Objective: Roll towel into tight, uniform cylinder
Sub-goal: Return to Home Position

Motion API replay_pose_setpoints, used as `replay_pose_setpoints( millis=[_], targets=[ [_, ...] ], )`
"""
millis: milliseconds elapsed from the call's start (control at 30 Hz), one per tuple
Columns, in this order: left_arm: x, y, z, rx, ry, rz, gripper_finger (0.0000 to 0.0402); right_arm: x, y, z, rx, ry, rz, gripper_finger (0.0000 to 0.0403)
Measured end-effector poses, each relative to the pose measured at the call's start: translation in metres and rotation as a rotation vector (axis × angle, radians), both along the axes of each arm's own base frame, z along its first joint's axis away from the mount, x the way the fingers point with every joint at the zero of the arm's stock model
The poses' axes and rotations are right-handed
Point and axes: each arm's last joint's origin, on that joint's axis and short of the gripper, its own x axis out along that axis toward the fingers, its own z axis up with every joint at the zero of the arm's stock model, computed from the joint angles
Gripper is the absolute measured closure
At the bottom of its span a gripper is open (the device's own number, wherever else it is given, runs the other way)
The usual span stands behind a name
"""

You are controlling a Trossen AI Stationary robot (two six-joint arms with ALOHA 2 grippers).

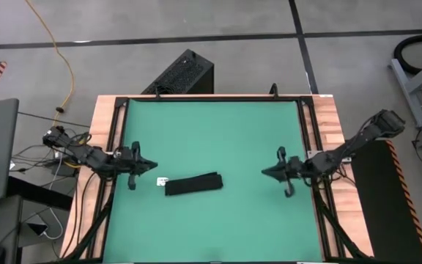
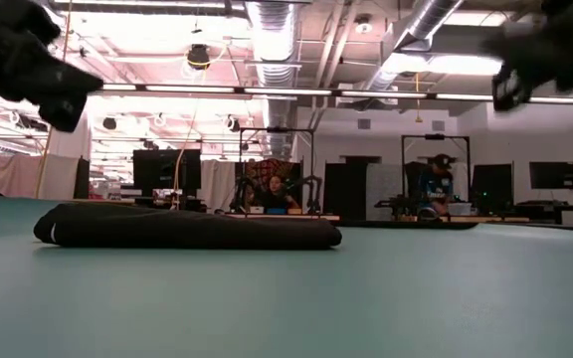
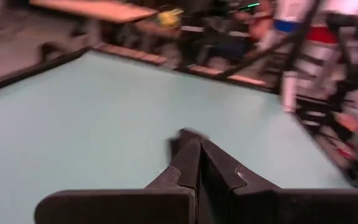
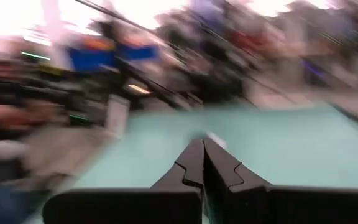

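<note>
Left gripper (image 1: 154,166) closed; towel (image 1: 193,183) lies lengthwise left-right.

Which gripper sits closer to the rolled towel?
The left gripper, close beside one end of the towel; the right gripper sits clearly farther from the other end.

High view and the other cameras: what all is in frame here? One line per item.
towel: one, black, rolled, on the mat left of centre
tag: one, white, at the towel's left end
mat: one, green, covering the table
table: one, wooden rim around the mat
box: one, black ribbed, on the floor beyond the table
cable: one, yellow, floor, far left
people: two, in the room behind
left gripper: one, black, shut, at the mat's left edge
right gripper: one, black, shut, over the mat's right side
</note>
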Motion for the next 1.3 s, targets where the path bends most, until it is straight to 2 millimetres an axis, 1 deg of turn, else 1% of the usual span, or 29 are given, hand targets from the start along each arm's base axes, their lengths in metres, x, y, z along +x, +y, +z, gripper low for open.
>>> replay_pose_setpoints(
  millis=[67, 100, 133, 200, 300, 367, 567, 667, 767, 867, 933, 1000, 1033, 1133, 1233, 1300],
  targets=[
    [0.000, -0.002, 0.004, 0.036, -0.033, -0.066, 0.0402, 0.000, 0.003, 0.007, -0.054, -0.082, 0.103, 0.0383],
    [0.000, -0.003, 0.005, 0.054, -0.046, -0.092, 0.0401, 0.000, 0.003, 0.008, -0.081, -0.100, 0.112, 0.0382],
    [0.000, -0.003, 0.006, 0.072, -0.056, -0.108, 0.0401, 0.001, 0.002, 0.009, -0.094, -0.106, 0.093, 0.0381],
    [0.000, -0.003, 0.008, 0.090, -0.076, -0.112, 0.0402, 0.002, -0.003, 0.008, -0.087, -0.087, -0.005, 0.0379],
    [-0.002, 0.001, 0.012, 0.078, -0.089, -0.012, 0.0402, 0.004, -0.010, 0.009, -0.025, -0.089, -0.112, 0.0377],
    [-0.004, 0.003, 0.015, 0.073, -0.088, 0.032, 0.0402, 0.005, -0.013, 0.009, 0.000, -0.087, -0.129, 0.0377],
    [-0.011, 0.007, 0.035, 0.079, -0.074, 0.050, 0.0402, 0.001, -0.019, 0.017, 0.071, -0.158, -0.153, 0.0377],
    [-0.012, 0.008, 0.037, 0.080, -0.066, 0.061, 0.0402, -0.002, -0.023, 0.024, 0.076, -0.216, -0.128, 0.0380],
    [-0.012, 0.008, 0.037, 0.081, -0.069, 0.061, 0.0402, -0.010, -0.029, 0.034, 0.103, -0.313, -0.123, 0.0385],
    [-0.013, 0.009, 0.040, 0.098, -0.090, 0.090, 0.0401, -0.023, -0.036, 0.052, 0.149, -0.443, -0.166, 0.0386],
    [-0.014, 0.010, 0.044, 0.118, -0.104, 0.105, 0.0402, -0.032, -0.040, 0.063, 0.161, -0.487, -0.182, 0.0384],
    [-0.016, 0.011, 0.050, 0.120, -0.118, 0.118, 0.0402, -0.041, -0.042, 0.076, 0.164, -0.488, -0.183, 0.0382],
    [-0.017, 0.012, 0.052, 0.122, -0.124, 0.121, 0.0401, -0.046, -0.044, 0.082, 0.163, -0.460, -0.177, 0.0382],
    [-0.017, 0.012, 0.053, 0.127, -0.115, 0.121, 0.0402, -0.059, -0.046, 0.087, 0.160, -0.299, -0.158, 0.0385],
    [-0.016, 0.012, 0.046, 0.104, -0.080, 0.139, 0.0402, -0.063, -0.049, 0.085, 0.170, -0.243, -0.216, 0.0387],
    [-0.013, 0.011, 0.037, 0.098, -0.049, 0.143, 0.0402, -0.061, -0.049, 0.077, 0.130, -0.187, -0.266, 0.0387]
  ],
)
